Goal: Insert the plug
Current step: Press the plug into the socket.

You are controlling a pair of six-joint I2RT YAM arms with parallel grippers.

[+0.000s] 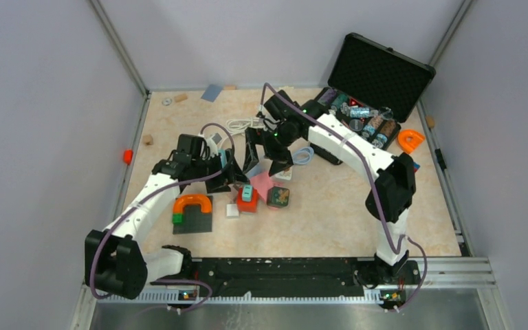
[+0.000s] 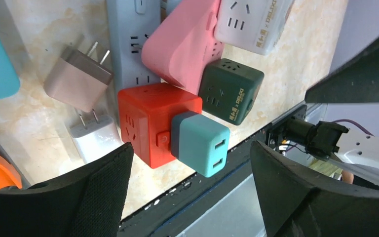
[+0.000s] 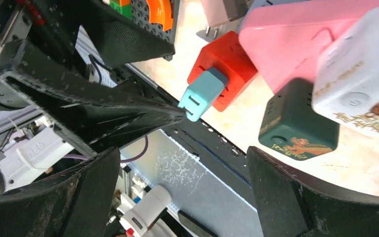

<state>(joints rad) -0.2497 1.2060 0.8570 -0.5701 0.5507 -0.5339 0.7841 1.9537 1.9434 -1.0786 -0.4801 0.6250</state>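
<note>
The teal plug [image 2: 202,145] sits pushed into the top of the red cube socket [image 2: 148,118] on the table, its two slots facing outward. My left gripper [image 2: 190,192] stands open just off the plug, one finger [image 2: 79,197] on each side and nothing between them. From above, the plug [image 1: 247,193] lies on the red cube [image 1: 246,204], the left gripper [image 1: 234,172] hovering just behind it. Over the pink strip, my right gripper [image 1: 265,157] is open and empty. Its wrist view shows the plug [image 3: 202,94] seated in the red cube [image 3: 227,66], ahead of the right gripper [image 3: 182,192].
A pink power strip [image 2: 182,44], a dark green cube socket [image 2: 229,91], a white cube socket [image 2: 254,19], a grey strip [image 2: 128,44] and two loose chargers [image 2: 79,79] crowd round the red cube. An orange arch on a grey plate [image 1: 192,206] lies to the left. An open black case [image 1: 368,103] stands back right.
</note>
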